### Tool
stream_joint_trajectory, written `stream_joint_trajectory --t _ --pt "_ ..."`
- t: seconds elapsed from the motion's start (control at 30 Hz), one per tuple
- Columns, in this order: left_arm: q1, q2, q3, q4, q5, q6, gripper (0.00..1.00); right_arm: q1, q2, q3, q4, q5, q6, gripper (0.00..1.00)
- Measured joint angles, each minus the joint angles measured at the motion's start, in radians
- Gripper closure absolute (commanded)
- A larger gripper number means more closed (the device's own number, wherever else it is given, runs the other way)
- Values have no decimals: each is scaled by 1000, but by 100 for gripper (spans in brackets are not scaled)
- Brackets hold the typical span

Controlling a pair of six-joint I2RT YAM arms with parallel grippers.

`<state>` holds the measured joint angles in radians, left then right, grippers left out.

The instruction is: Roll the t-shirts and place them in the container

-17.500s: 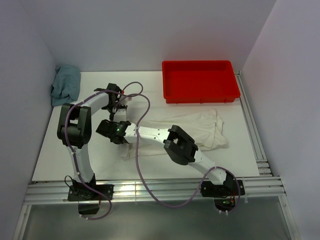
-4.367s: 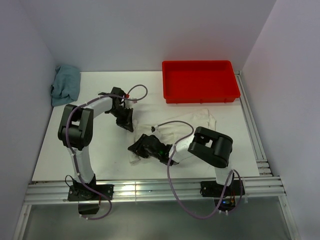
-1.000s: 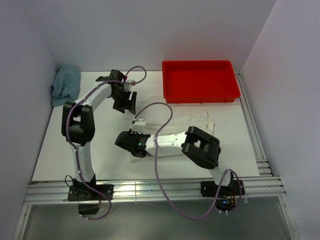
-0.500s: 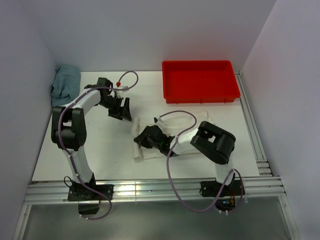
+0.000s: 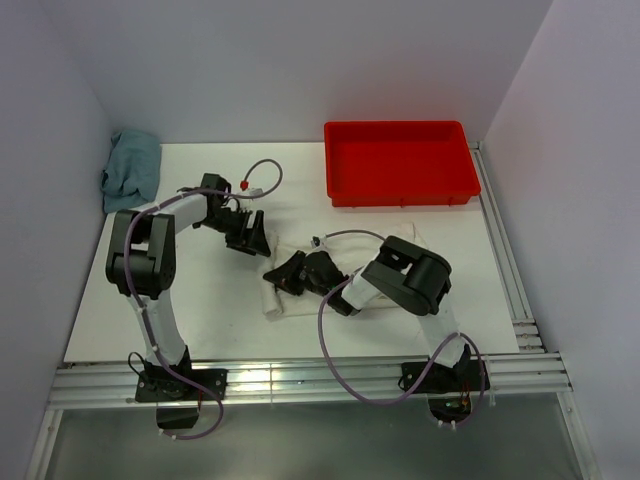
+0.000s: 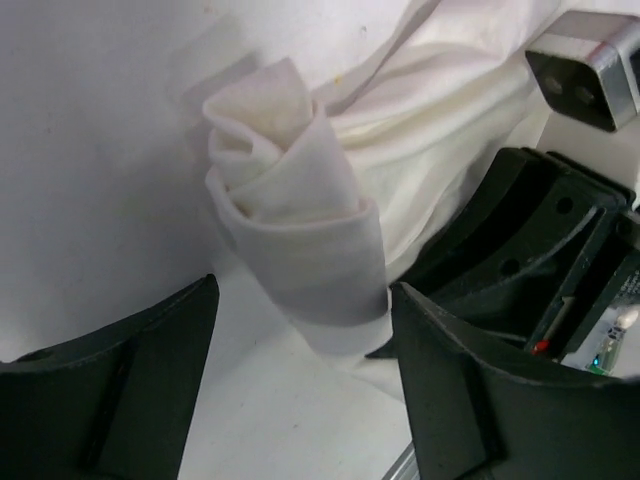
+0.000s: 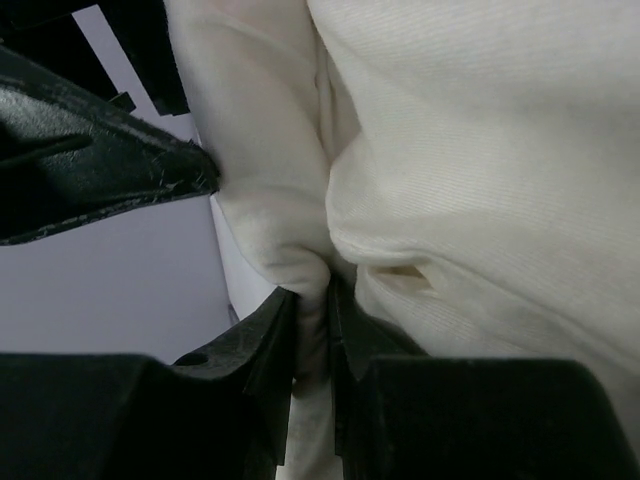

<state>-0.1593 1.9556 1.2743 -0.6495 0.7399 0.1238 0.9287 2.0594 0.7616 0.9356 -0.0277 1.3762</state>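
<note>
Right gripper (image 7: 312,325) pinches a fold of the t-shirt (image 7: 470,150); we see the left gripper (image 6: 302,298) spread wide, the shirt's rolled end just ahead.

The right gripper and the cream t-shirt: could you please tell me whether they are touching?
Touching. The right wrist view shows the right gripper with its jaws closed on a fold of the t-shirt, the fabric pinched between them.

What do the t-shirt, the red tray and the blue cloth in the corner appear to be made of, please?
T-shirt: soft cream-white knit fabric, probably cotton; matte, fine ribs and wrinkles show.
Red tray: likely moulded plastic; smooth, even colour.
Blue cloth: soft textile, crumpled; weave too small to tell.
</note>
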Motion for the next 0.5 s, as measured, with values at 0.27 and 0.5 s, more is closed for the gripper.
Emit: stream_joint_trajectory --t 0.27,0.5 --pt "-39 21 8 57 -88 -113 69 -2 -8 -2 -13 2 0 74" --pt "-103 24 72 -11 -242 -182 91 3 -93 6 -185 53 -69 60"
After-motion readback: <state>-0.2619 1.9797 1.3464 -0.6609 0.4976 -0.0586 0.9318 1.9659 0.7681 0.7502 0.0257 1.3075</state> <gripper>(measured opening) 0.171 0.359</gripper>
